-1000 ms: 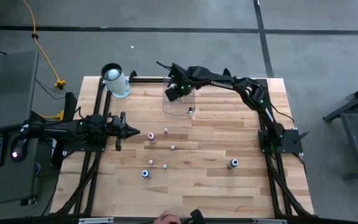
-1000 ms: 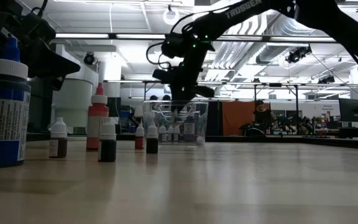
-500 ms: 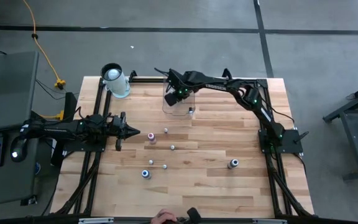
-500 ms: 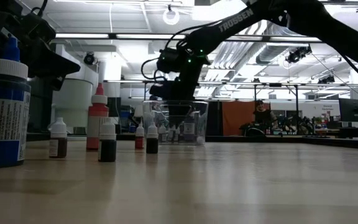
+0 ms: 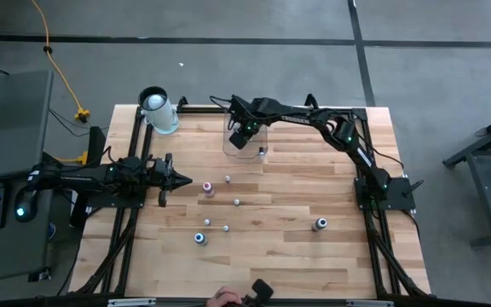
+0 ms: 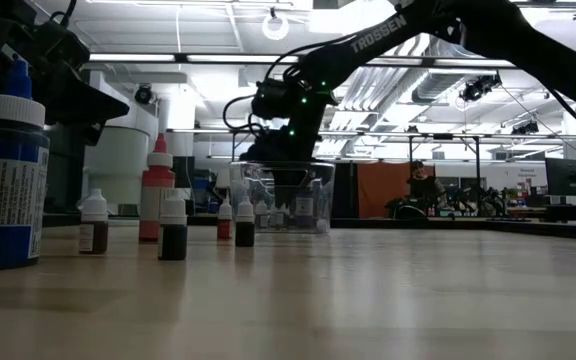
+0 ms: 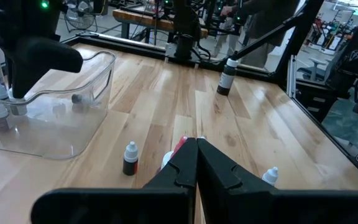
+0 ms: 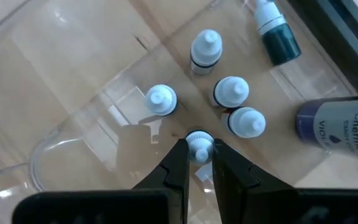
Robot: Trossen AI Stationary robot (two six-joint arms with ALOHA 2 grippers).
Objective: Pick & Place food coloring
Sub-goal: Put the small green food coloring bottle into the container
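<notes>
Claw at work: right claw [image 8: 198, 163] hangs inside the clear bin [image 8: 61, 134], its two fingers [image 8: 178, 163] clamped on the white cap of a small bottle [image 8: 198, 147], nozzle pointing up between them.
Bottle in the grip: low in the bin, close to the floor; whether its base touches the plastic cannot be told.
Neighbours: four white-capped bottles [image 8: 232, 91] stand just beside it, the nearest almost touching, with a teal-bodied bottle [image 8: 277, 35] lying further off and a larger purple-labelled bottle [image 8: 339, 127] at the wall.
Bin: at the far edge of the table [image 5: 314, 256], where the right arm reaches over it in the overhead view.
Risk, release: opening while the bottle is off the floor likely drops it askew, and it may knock the nearest neighbours down like skittles.
Risk, exit: fingers spreading or lifting at a slant may catch a neighbouring cap or the bin wall and drag the light bin.
Risk, grip: the hold is on the cap alone, so the bottle may swing or slip.
Left claw [image 7: 196, 163]: clenched tight and holding nothing, parked at the table's left side.
Still to move: several bottles [image 5: 208, 188] stand scattered on the open table, well apart from the bin.
</notes>
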